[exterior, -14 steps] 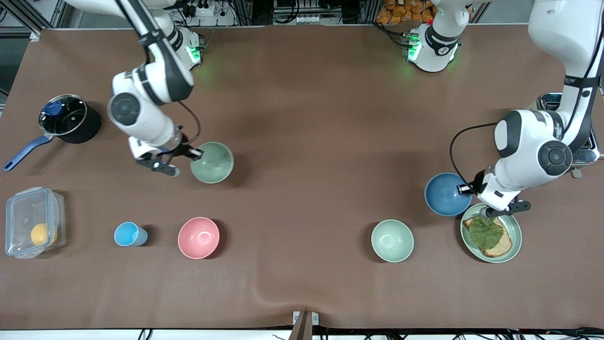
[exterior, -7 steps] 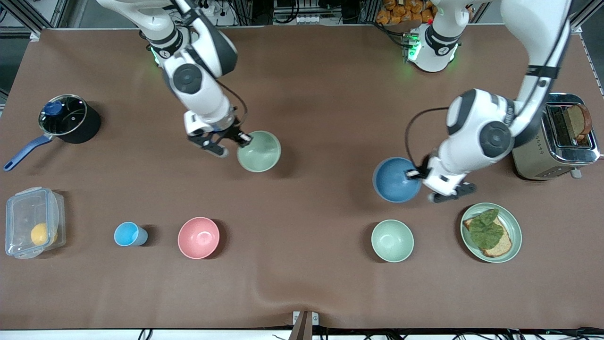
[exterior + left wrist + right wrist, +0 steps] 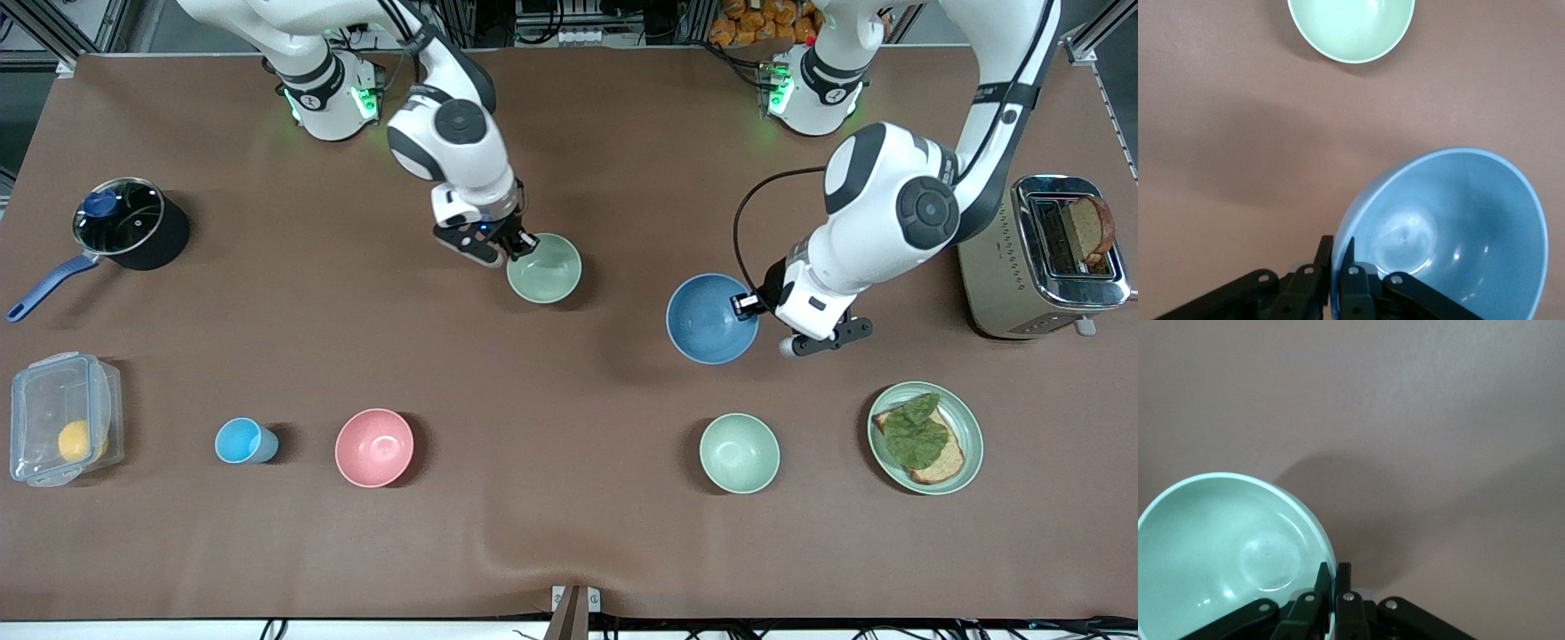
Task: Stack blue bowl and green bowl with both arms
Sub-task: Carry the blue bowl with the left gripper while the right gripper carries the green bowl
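Carrying both bowls over mid-table. Left gripper (image 3: 745,305) pinching blue bowl (image 3: 709,319) at rim; right gripper (image 3: 518,248) pinching green bowl (image 3: 545,268) likewise. Rim pinch leaves interiors clear, presumably for nesting. Bowls well apart.

Bright even light, soft shadows (sharp focus)

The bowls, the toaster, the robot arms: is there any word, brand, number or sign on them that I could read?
None can be read.
Blue bowl, green bowl: plain, no print.
Toaster, pot, plastic box: no lettering shows.
Dark band on the left arm: small marks, too small to read.
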`<state>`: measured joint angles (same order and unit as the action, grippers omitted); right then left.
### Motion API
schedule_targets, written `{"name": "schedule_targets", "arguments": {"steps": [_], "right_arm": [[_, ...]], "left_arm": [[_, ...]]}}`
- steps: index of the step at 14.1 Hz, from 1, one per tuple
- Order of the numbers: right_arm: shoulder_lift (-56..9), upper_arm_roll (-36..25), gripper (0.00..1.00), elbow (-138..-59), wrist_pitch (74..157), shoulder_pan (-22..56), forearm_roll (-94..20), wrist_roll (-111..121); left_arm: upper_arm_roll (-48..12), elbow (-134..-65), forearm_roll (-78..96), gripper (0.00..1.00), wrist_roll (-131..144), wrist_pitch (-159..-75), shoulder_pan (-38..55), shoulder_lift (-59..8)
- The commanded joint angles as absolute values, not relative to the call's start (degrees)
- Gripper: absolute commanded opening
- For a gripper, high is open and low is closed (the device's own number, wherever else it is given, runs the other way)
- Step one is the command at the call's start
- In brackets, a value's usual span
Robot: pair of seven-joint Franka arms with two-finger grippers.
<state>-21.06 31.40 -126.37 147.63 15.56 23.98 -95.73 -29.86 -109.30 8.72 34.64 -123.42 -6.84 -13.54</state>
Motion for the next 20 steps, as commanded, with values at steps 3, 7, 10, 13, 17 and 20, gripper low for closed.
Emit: {"name": "schedule_targets", "arguments": {"steps": [3, 7, 10, 13, 17, 20], "right_arm": [[-27.85, 31.55, 0.00, -120.07, 147.22, 17.84, 33.84, -108.54], [-28.65, 31.55, 0.30, -118.66, 147.22, 18.72, 33.93, -110.21], [-28.74, 31.55, 1.00, -118.48, 146.87, 18.20, 33.75, -110.22], [-28.39, 31.64, 1.00, -117.60, 145.99, 17.23, 33.58, -109.60], [-28.30, 32.96, 1.00, -115.66, 143.00, 13.81, 32.17, -109.16], [-29.00, 32.96, 1.00, -115.32, 143.70, 9.94, 27.62, -105.85]], "left_arm": [[-32.68, -117.75, 10.28, 0.00, 33.14, -136.70, -7.12, -13.62], [-34.28, -119.98, 10.20, 0.00, 33.13, -145.81, -5.54, -18.01], [-34.28, -117.96, 10.28, 0.00, 33.13, -146.77, -5.45, -19.86], [-34.28, -117.25, 10.28, 0.00, 33.22, -148.27, -6.06, -20.74], [-34.28, -115.85, 10.81, 0.00, 34.53, -148.88, -5.72, -21.96], [-34.71, -116.63, 11.07, 0.00, 38.56, -148.89, -5.10, -21.36]]}}
